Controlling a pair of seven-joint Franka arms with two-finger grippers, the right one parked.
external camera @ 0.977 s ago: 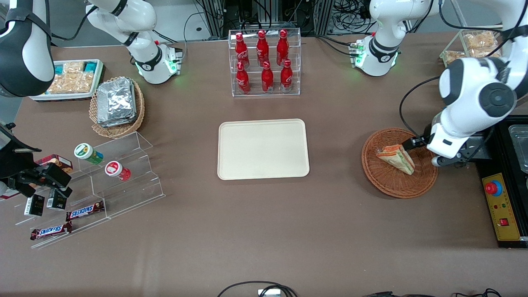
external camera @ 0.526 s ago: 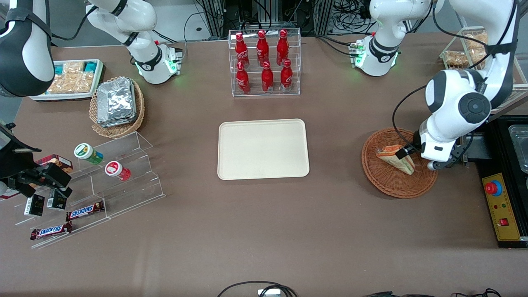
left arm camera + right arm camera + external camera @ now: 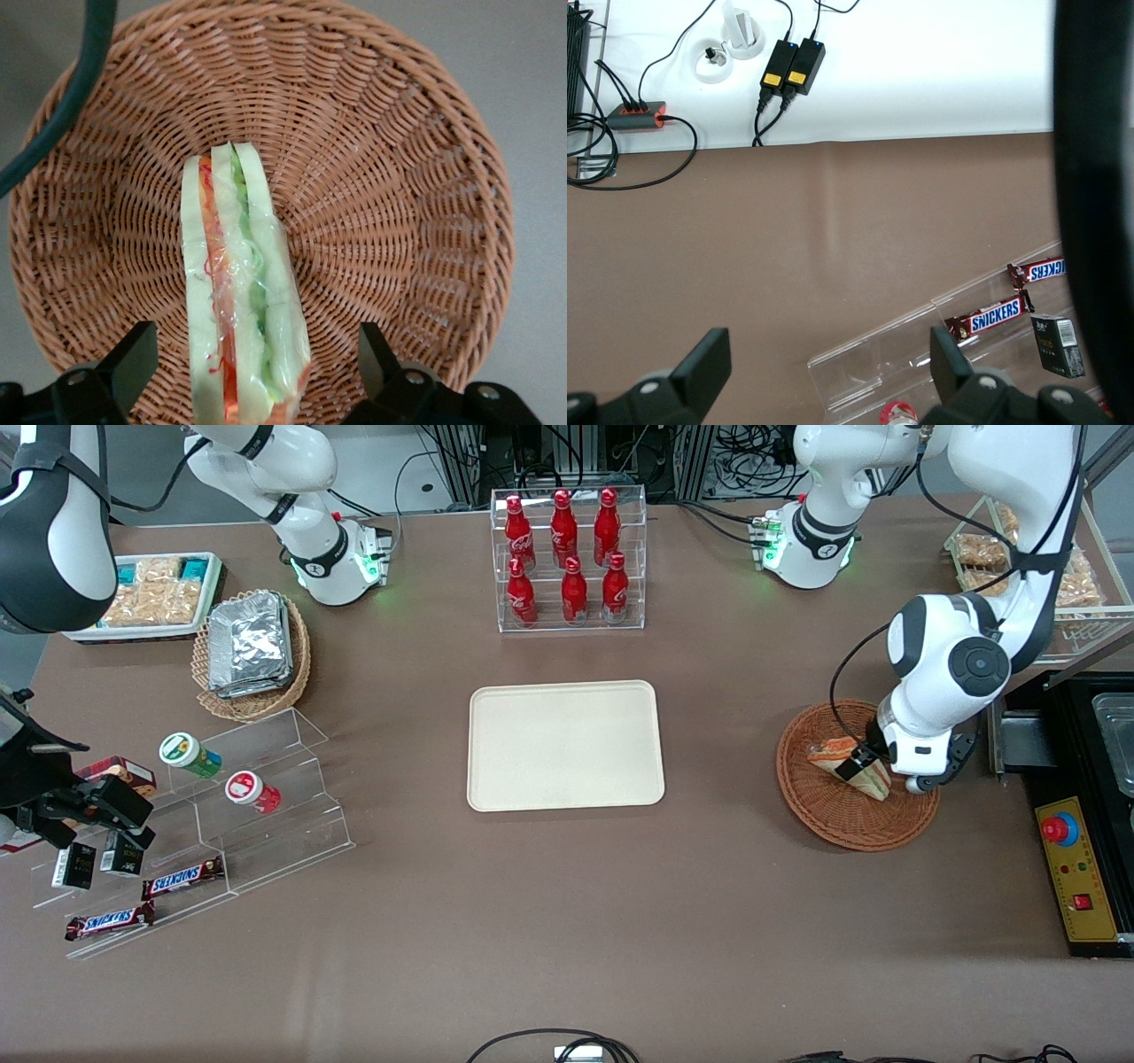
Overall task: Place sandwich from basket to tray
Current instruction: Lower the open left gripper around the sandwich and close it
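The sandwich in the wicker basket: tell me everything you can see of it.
The sandwich is a triangular wedge of pale white bread slices with orange-red and green filling between them, wrapped in clear film. It stands on edge with the cut layers facing up, resting on the woven floor of the round reddish-brown basket, roughly at its middle. The gripper hangs directly above it, fingers open, one to each side of the wedge and not touching it.

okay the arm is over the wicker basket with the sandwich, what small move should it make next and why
Probably ease the pincer straight down, then close. Its fingers are open and straddle the sandwich, which stands on edge in the basket; neither seems to touch the bread, so there is no grip yet for carrying it to the tray.
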